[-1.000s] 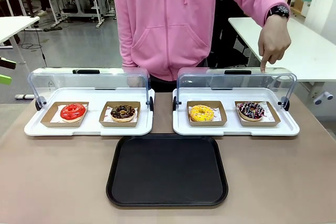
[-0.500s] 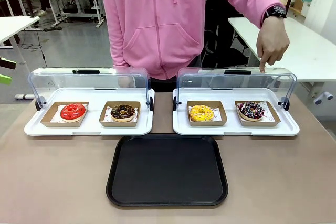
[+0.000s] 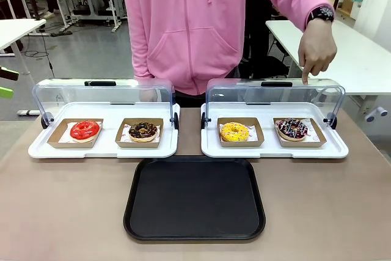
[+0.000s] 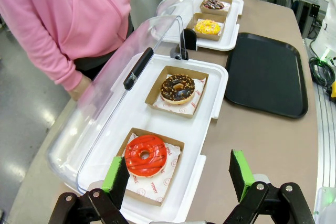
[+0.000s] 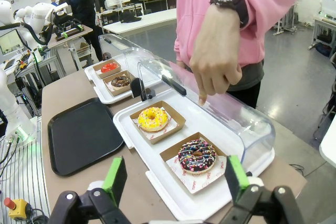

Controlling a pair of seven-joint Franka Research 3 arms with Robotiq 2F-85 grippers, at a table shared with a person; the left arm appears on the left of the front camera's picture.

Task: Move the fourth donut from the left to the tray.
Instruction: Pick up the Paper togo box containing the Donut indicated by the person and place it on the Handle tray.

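Little has changed in the last second. The person's body has shifted slightly, but the hand (image 3: 317, 50) stays pointing down over the raised clear lid (image 3: 275, 95). Below it the fourth donut (image 3: 292, 129) sits untouched in its cardboard holder on the right display tray (image 3: 275, 151), and the black tray (image 3: 194, 200) lies on the counter just in front. Your left tool (image 4: 177, 174) and right tool (image 5: 176, 179) hang spread and empty — the pick, I judge, hasn't started.

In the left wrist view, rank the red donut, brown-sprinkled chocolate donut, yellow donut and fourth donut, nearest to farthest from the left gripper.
From the left gripper:
1. The red donut, just ahead, in the near display tray.
2. The brown-sprinkled chocolate donut, same tray, farther along.
3. The yellow donut, in the far display tray.
4. The fourth donut, at its far end.
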